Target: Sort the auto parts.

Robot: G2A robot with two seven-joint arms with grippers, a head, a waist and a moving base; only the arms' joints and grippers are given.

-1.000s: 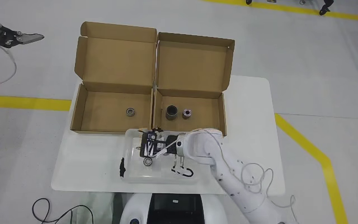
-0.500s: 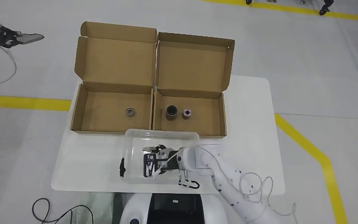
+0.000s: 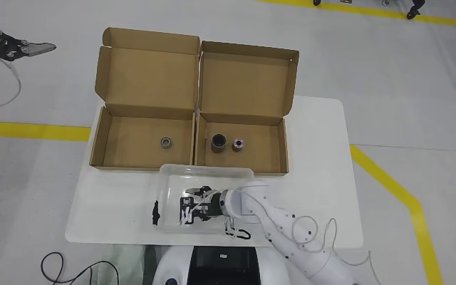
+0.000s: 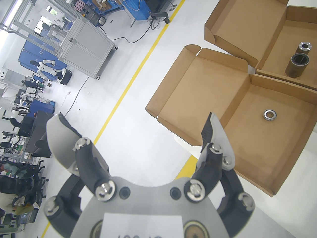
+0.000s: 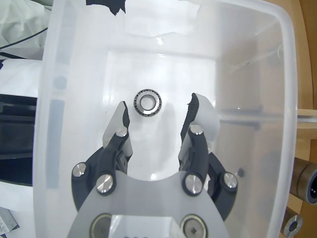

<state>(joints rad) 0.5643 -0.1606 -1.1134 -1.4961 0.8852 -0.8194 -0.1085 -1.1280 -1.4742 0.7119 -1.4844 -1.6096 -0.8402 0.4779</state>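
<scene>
- White bench on a factory floor with yellow lines. Two open cardboard boxes are set side by side at its far edge, and a clear plastic bin is placed just in front of them.
- One bearing is seen lying flat on the bin floor. A matching bearing is in the left box, while a dark sleeve and a small bushing are stood in the right box.
- Right hand is down inside the bin with its fingers spread and nothing gripped. The bearing is sat just ahead of the tips and closer to one finger than the other, so it isn't framed yet.
- Left hand is held well off the bench, spread wide and empty.
- Step in hand looks like picking that bearing for the left box. It's best done if the hand is nudged sideways until the ring is centred, then dropped so the pads are brought onto the outer race before closing.
- The bin wall should be given room. A slippy round part could probably be squirted out if it's pinched off-centre.
</scene>
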